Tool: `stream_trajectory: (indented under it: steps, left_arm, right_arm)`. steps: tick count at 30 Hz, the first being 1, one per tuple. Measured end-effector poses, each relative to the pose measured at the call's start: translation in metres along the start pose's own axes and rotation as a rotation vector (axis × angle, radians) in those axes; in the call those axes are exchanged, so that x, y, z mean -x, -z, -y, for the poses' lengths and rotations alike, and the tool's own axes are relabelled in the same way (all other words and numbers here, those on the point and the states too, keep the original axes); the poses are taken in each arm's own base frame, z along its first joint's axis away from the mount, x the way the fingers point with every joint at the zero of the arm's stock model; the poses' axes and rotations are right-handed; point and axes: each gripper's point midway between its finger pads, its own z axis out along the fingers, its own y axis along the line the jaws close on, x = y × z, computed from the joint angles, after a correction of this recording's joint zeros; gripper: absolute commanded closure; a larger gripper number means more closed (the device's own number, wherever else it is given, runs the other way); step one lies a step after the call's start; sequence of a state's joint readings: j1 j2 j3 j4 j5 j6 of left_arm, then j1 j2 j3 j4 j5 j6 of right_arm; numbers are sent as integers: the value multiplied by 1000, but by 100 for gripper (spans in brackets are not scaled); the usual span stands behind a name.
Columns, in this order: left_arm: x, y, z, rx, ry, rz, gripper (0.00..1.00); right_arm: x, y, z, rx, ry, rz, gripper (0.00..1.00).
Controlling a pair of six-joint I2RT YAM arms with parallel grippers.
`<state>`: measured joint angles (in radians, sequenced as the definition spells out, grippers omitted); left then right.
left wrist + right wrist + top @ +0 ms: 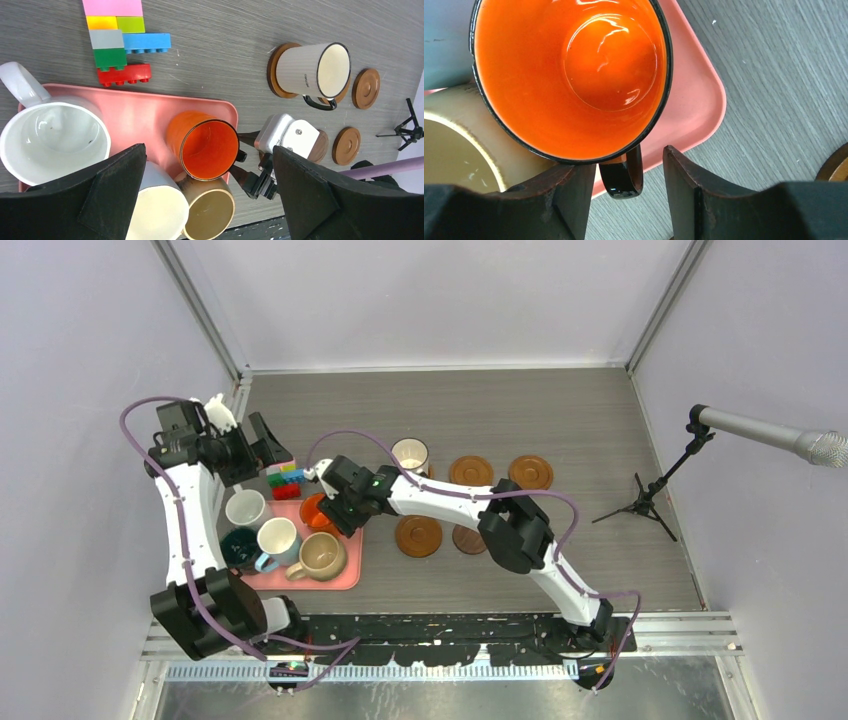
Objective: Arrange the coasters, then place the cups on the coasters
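— At the tray's (694,100) right edge, what was your right gripper (624,167) doing?

— Straddling the black handle (621,180) of the orange mug (574,75). One finger sat close against the handle and the other stood off it with a gap. Jaws part spread, nothing pinched yet. I judged the handle the better hold: the mug's body looked too wide and was crowded by the tan mug (454,140), while the handle jutted out over the tray's rim, free on both sides.

— And the left gripper (210,155)?

— Spread wide and empty, hovering over the tray's far edge beside the toy blocks (122,50). Probably parked there to leave my right arm room.

— Coasters?

— Out on the table (600,420), right of the tray and apart from one another. Five bare coasters (470,470), plus a sixth coaster (274,75) under the white mug (310,70), which stood upright on it.

— Other cups?

— On the tray: second white mug (245,508), dark green mug (238,545), light blue mug (277,538), and the tan one.

— Stage?

— Coasters laid, one cup seated, second pick not yet closed. A grip by the handle could let the mug swing.
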<state>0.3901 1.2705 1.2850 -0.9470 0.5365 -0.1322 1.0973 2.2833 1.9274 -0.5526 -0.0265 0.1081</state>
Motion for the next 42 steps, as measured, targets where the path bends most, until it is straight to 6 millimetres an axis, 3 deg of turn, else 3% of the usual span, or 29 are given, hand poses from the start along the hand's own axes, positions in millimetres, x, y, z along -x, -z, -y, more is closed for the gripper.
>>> stream_trajectory:
  steps: [5, 10, 14, 21, 26, 37, 42]
  left_arm:
    - [1, -4, -10, 11, 52, -10, 0]
    - [3, -3, -15, 14, 81, -7, 0]
    - [3, -3, -16, 10, 86, -5, 0]
    - [4, -3, -15, 9, 103, -3, 0]
    - [5, -3, -15, 10, 103, 1, 0]
    - [5, -6, -27, 66, 108, -3, 0]
    - [4, -11, -38, 108, 121, -22, 0]
  right_arm:
    - [0, -4, -1, 2, 3, 1, 54]
    - [7, -5, -5, 9, 24, 18, 71]
    - [10, -3, -8, 9, 35, 26, 97]
    - [5, 2, -7, 5, 38, 14, 100]
    - [-11, 30, 3, -44, 29, -2, 100]
    - [-12, 136, 19, -136, -15, 141, 100]
    - [-44, 155, 38, -227, -51, 136, 100]
